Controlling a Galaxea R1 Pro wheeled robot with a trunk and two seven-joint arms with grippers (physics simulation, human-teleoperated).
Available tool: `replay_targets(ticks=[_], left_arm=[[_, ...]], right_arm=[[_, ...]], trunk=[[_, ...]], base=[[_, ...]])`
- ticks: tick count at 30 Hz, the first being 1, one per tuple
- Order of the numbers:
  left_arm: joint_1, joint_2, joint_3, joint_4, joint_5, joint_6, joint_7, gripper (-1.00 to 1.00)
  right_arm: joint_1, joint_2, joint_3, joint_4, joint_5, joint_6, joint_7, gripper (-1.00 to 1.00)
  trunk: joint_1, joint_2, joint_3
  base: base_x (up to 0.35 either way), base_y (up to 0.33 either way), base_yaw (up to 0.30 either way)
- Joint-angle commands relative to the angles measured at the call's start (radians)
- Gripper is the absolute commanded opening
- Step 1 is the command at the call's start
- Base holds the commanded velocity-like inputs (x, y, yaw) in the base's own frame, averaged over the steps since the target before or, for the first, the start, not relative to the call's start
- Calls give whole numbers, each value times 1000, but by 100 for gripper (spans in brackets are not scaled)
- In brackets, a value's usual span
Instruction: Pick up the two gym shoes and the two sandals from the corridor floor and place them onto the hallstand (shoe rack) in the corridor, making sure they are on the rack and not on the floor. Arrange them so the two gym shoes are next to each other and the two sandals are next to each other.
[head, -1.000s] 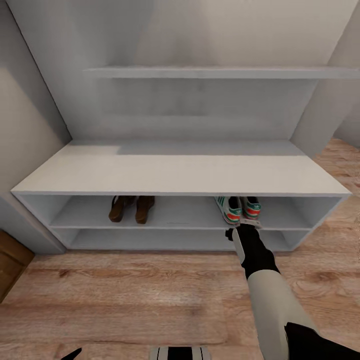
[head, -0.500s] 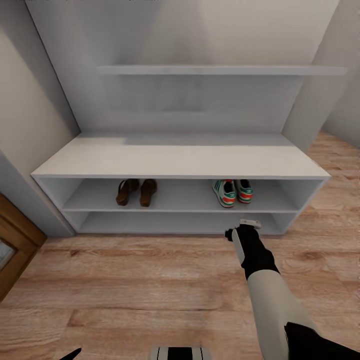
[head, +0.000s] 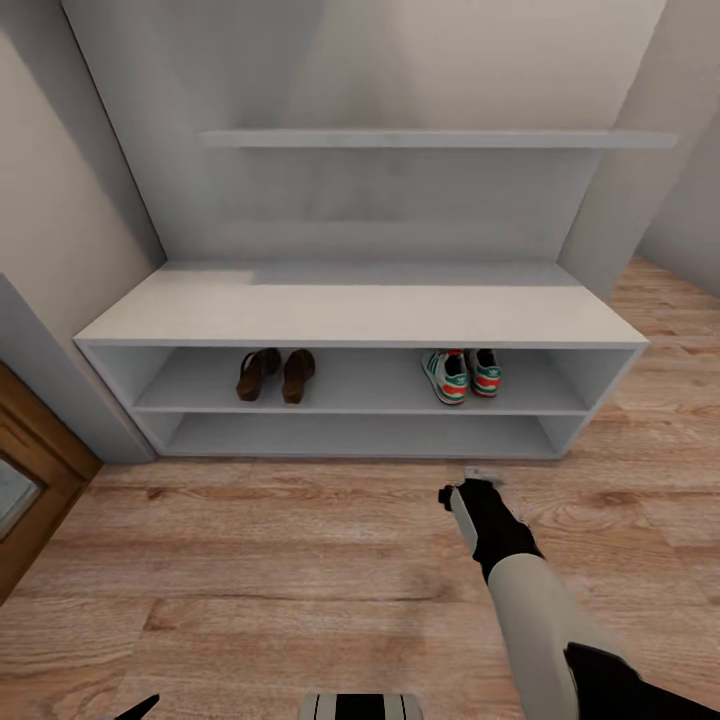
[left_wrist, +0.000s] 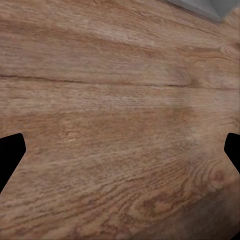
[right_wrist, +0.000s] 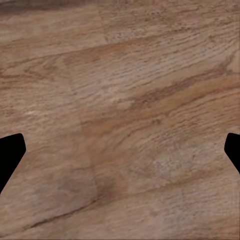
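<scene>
Wood floor (head: 300, 560) under both hands, right hand (right_wrist: 120, 150) & left hand (left_wrist: 120, 150) spread wide, empty.

Sandals (head: 274, 374) left, gym shoes (head: 459, 373) right, seemingly on hallstand's (head: 360, 315) upper shelf.

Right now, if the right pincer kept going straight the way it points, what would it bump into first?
Most likely the light brown wood-plank floor: the right pincer looks open, with only bare planks ahead. How far off is unclear.
</scene>
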Motion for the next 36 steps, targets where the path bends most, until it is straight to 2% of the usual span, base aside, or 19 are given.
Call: replay_targets(ticks=[1,7,8,14,15,16,19,20,21,22,23,28,29,30,36], left_arm=[[-1,0,2,1,2,-5,-5,100],[0,1,8,0,3,-5,-6,100],[0,1,13,0,3,-5,-5,100],[1,2,16,1,3,-5,-4,100],[1,2,16,1,3,-5,-4,100],[1,2,17,1,3,-5,-3,100],[1,2,18,1,3,-5,-3,100],[1,2,22,0,3,-5,-3,100],[1,2,23,0,3,-5,-2,100],[1,2,26,1,2,-5,-1,100],[1,2,26,1,2,-5,-1,100],[1,2,28,1,2,-5,0,100],[1,2,28,1,2,-5,1,100],[1,2,29,2,2,-5,1,100],[1,2,30,3,1,-5,2,100]], right_arm=[[5,1,-5,13,13,-25,4,100],[50,1,-4,111,35,-212,5,100],[79,-3,-4,180,66,-318,6,100],[110,-40,-4,301,124,-454,28,100],[115,-56,-4,343,146,-503,53,100],[120,-86,-4,405,176,-578,106,100],[122,-122,-4,462,195,-649,174,100],[124,-161,-4,507,206,-707,248,100],[124,-174,-4,520,208,-723,273,100],[126,-198,-4,541,211,-752,324,100],[126,-198,-4,541,211,-752,324,100],[142,-249,-4,567,213,-797,443,100],[151,-267,-4,572,213,-808,483,100],[171,-300,-4,577,212,-830,549,100],[204,-328,-4,579,212,-876,615,100]], trunk=[[0,0,-1],[0,0,-1],[0,0,-1],[0,0,-1],[0,0,-1],[0,0,-1],[-1,0,7],[-2,0,11],[-2,1,15],[-2,1,19],[-3,1,22],[-5,2,42],[-6,2,46],[-6,3,50],[-9,4,73]], base=[[-10,0,0],[-5,0,0],[-1,0,0],[0,0,0],[0,0,0],[0,0,0],[0,0,0],[0,0,0],[0,0,0],[0,0,0],[0,0,0],[0,0,0],[0,0,0],[0,0,0],[0,0,0]])
